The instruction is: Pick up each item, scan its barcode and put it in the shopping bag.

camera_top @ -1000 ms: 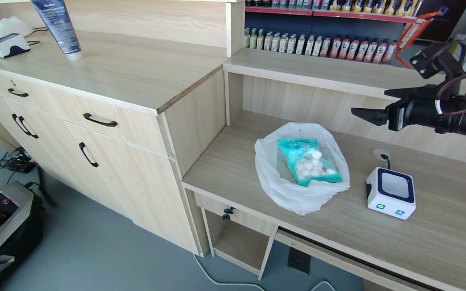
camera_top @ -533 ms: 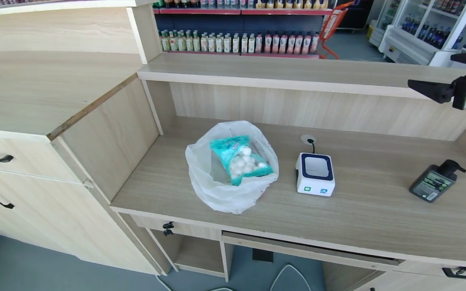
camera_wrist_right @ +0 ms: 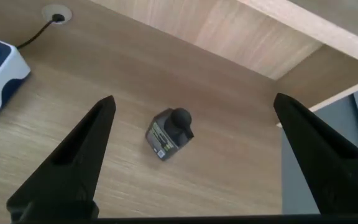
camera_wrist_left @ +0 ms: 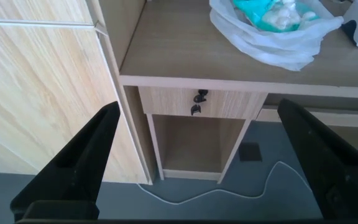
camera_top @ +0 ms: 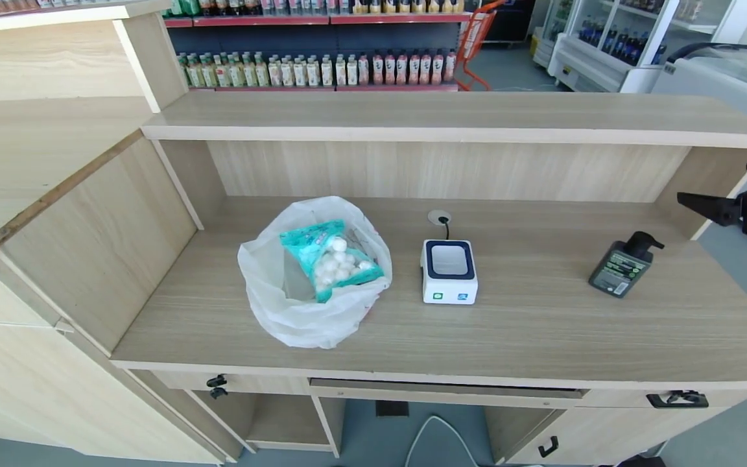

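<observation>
We see the white plastic shopping bag (camera_top: 283, 311) sitting open on the left part of the table (camera_top: 542, 337). Inside it lies a teal packet (camera_top: 321, 250) with white balls showing through its clear window, tilted against the bag's far side. Just to the right of the bag, apart from it, stands the white scanner (camera_top: 449, 285) with its dark-framed window facing up. Its cable runs back to a round hole (camera_top: 439, 216) in the tabletop. Well to the right of the scanner, near the table's right end, stands a dark pump bottle (camera_top: 618, 267), upright, with nothing touching it.

The right gripper (camera_top: 712, 181) hangs in the air beyond the right end of the table, higher than the bottle. Its two fingers are spread wide apart and hold nothing. From its own wrist camera, the bottle sits between the two spread fingers, far below them, and a corner of the scanner shows off to one side.

The left gripper (camera_wrist_left: 199, 104) is held low in front of the table's near edge. Its fingers are also spread wide with nothing between them. Past them we see a small drawer front (camera_wrist_left: 166, 102) with a lock under the tabletop, an open cubby below it, and the bag resting on the table above.
</observation>
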